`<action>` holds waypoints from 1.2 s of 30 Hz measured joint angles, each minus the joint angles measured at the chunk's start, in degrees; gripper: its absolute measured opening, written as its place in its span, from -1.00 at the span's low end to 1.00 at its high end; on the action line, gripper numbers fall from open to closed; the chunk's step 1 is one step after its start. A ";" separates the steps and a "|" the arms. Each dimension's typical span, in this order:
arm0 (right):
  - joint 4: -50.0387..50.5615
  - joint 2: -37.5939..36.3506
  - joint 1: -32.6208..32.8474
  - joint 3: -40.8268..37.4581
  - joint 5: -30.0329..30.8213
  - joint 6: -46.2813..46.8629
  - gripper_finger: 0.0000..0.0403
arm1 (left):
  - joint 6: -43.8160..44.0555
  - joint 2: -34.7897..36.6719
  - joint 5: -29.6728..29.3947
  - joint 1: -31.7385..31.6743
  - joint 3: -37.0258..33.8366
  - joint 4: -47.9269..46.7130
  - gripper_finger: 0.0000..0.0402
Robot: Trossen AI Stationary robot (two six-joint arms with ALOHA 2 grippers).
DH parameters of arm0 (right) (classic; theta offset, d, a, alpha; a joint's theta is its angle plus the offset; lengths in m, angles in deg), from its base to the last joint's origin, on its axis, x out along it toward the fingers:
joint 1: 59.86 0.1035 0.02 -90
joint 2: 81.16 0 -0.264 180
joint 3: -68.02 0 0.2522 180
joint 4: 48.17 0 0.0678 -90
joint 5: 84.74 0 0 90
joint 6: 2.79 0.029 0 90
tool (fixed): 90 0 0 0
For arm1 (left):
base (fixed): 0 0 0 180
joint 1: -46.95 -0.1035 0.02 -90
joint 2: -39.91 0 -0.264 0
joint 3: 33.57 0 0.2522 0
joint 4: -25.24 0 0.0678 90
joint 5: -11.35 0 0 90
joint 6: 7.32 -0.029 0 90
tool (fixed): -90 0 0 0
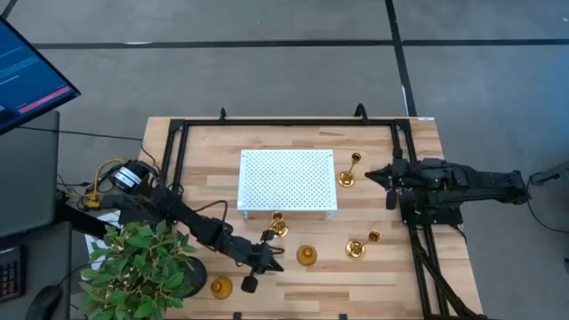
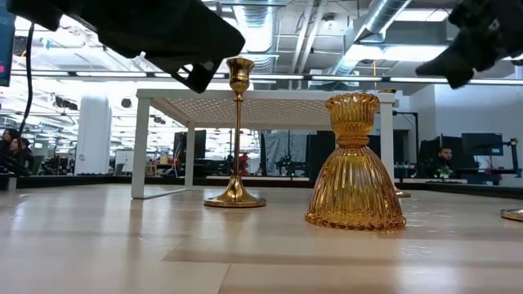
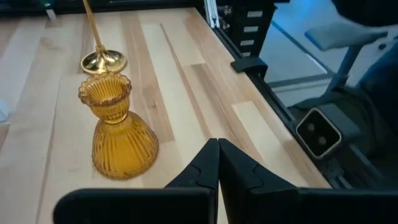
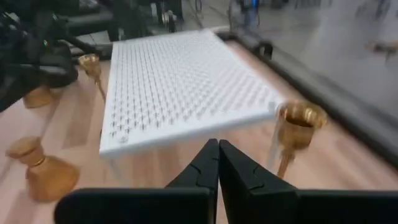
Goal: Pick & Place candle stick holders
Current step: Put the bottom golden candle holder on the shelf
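Note:
Several gold and amber candle stick holders stand upright on their round bases on the wooden table. A thin-stemmed brass holder (image 1: pixel 348 173) stands right of the white perforated tray (image 1: pixel 289 180). Another brass holder (image 1: pixel 278 225) stands at the tray's near edge, and a third (image 1: pixel 356 249) stands nearer, to the right. A ribbed amber holder (image 1: pixel 306 256) (image 3: pixel 121 137) stands right of my left gripper (image 1: pixel 269 253) (image 3: pixel 217 163), which is shut and empty. My right gripper (image 1: pixel 372 176) (image 4: pixel 217 163) is shut and empty, just right of the thin-stemmed brass holder (image 4: pixel 298 124).
Another amber holder (image 1: pixel 221 287) stands near the table's near edge, beside a potted plant (image 1: pixel 142 267) at the near left corner. A black frame (image 1: pixel 284 123) runs round the table's far and side edges. A monitor (image 1: pixel 27 76) stands off the table at the far left.

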 joint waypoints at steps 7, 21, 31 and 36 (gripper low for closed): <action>-6.13 0.08 4.21 -0.08 -6.61 12.74 -1.00 | -1.61 0.79 0.00 0.00 -0.02 -0.64 -0.98; 5.77 0.11 10.62 3.78 0.75 19.16 -1.00 | -2.01 1.08 0.03 -0.20 -0.04 -1.08 -0.97; 5.59 0.08 13.49 4.25 2.53 18.20 -1.00 | -2.01 1.08 0.03 -0.20 -0.04 -1.20 -0.96; 4.96 0.09 15.25 4.24 2.54 18.21 -1.00 | -1.99 1.08 0.05 -0.09 -0.04 -1.24 -0.96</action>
